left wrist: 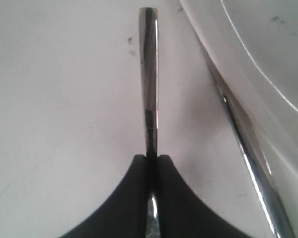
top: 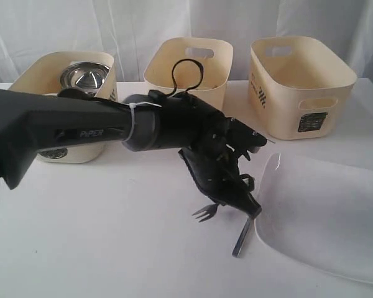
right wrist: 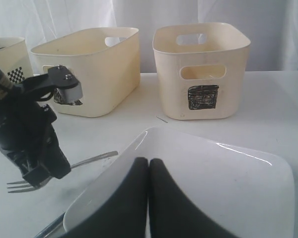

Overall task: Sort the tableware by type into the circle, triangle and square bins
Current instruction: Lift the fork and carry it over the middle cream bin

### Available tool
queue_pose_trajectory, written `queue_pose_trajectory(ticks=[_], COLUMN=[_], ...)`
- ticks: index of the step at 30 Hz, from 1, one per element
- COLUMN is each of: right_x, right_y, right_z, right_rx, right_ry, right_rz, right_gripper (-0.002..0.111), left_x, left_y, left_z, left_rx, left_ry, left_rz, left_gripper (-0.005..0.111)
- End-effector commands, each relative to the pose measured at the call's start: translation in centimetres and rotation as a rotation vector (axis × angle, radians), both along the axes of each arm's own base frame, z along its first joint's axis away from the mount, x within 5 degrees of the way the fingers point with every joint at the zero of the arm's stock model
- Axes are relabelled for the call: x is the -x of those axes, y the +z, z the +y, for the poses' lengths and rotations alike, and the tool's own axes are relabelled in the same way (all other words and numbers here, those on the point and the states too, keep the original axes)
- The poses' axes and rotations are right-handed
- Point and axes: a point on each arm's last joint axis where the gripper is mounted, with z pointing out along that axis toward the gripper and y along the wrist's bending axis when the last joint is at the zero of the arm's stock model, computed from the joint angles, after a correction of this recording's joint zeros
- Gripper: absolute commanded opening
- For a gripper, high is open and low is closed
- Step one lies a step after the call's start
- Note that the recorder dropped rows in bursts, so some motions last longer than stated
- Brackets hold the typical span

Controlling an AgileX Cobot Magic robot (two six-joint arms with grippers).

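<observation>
Out on the counter, exterior view: left end effector [top: 252, 208] is down on the fork [top: 205, 213], just beside the plate [top: 323, 217]. Three bins [top: 161, 77] line the back, with a steel bowl [top: 84, 76] in the leftmost.
Step, I'd say: the fork grab looks done. Lift comes next, then the carry to its bin. Can't read which shape mark is whose.
Left wrist view: pads clamped on the fork [left wrist: 149, 74] at its handle, no slack.
Edge to watch: second utensil [left wrist: 248, 148] lies tucked along the plate [left wrist: 268, 59] rim, near the fork but apart, so lift straight up.
Right wrist view: right end effector [right wrist: 148, 166] clenched, empty, hanging over the plate [right wrist: 213, 168].
Room: bare counter [right wrist: 268, 99] beside the bins, bin tops open.
</observation>
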Motion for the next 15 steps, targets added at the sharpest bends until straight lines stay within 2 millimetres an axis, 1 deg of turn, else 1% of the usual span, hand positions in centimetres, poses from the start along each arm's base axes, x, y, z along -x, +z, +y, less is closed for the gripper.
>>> queue_pose_trajectory(ticks=[1,5,7,10,11,15], right_x=[0.0,0.0,0.0,0.0,0.0,0.0], right_y=[0.0,0.0,0.0,0.0,0.0,0.0], right_z=[0.0,0.0,0.0,0.0,0.0,0.0], right_rx=[0.001,0.001,0.001,0.001,0.001,0.001], right_ry=[-0.006,-0.006,-0.006,-0.006,-0.006,-0.006], right_rz=[-0.013,-0.013,-0.013,-0.013,-0.013,-0.013], right_gripper=[0.000,0.000,0.000,0.000,0.000,0.000], left_x=[0.1,0.0,0.0,0.0,-0.1,-0.8], left_y=[1.4,1.9,2.8,4.9,5.9,8.9], left_z=[1.3,2.3,2.4,2.4,2.4,2.8], left_rx=[-0.079,-0.123,-0.108,-0.028,0.009,0.107], left_ry=[-0.011,0.003,0.004,0.017,0.031,0.105], left_rz=[-0.007,0.017,0.000,-0.060,-0.093,-0.225], left_gripper=[0.000,0.000,0.000,0.000,0.000,0.000])
